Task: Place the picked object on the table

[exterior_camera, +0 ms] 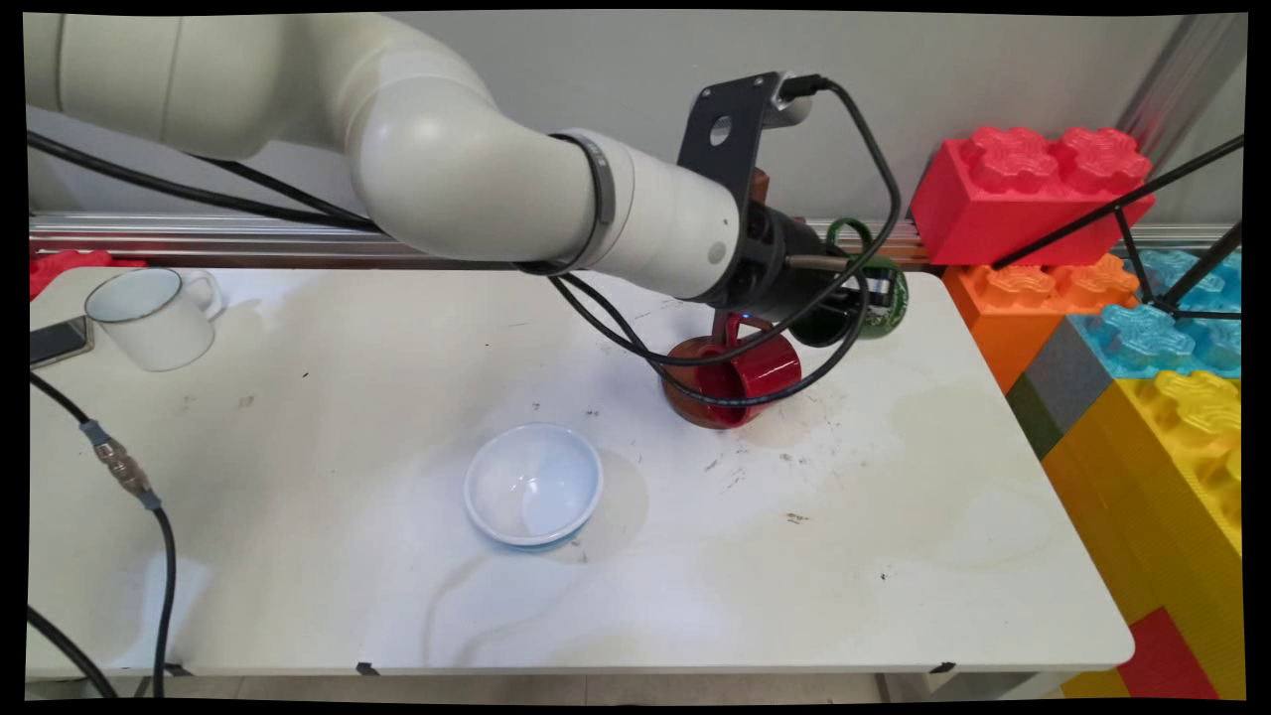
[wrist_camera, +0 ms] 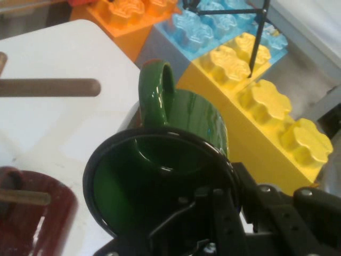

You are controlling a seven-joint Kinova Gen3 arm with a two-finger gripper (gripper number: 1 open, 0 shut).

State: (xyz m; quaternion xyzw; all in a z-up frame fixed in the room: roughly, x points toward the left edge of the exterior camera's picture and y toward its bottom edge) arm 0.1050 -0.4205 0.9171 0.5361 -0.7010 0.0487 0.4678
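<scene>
My gripper (exterior_camera: 844, 298) is shut on the rim of a glossy green mug (exterior_camera: 887, 298), near the table's far right edge. In the hand view the green mug (wrist_camera: 192, 117) lies tilted with its opening toward the camera and its handle up; my gripper (wrist_camera: 216, 210) clamps its lower rim. A red mug (exterior_camera: 740, 369) hangs or leans just left of it, over a brown stand base (exterior_camera: 690, 405). A wooden peg (exterior_camera: 816, 263) of that stand pokes out beside the green mug. The hand view has that peg (wrist_camera: 53, 87) at left and the red mug (wrist_camera: 32, 218) at bottom left.
A light blue bowl (exterior_camera: 533, 485) sits mid-table. A white enamel mug (exterior_camera: 154, 318) and a phone (exterior_camera: 60, 340) are at the far left. Large toy bricks (exterior_camera: 1033, 189) stack along the right edge, with black tripod legs (exterior_camera: 1122, 207) across them. A cable (exterior_camera: 124, 469) trails at left.
</scene>
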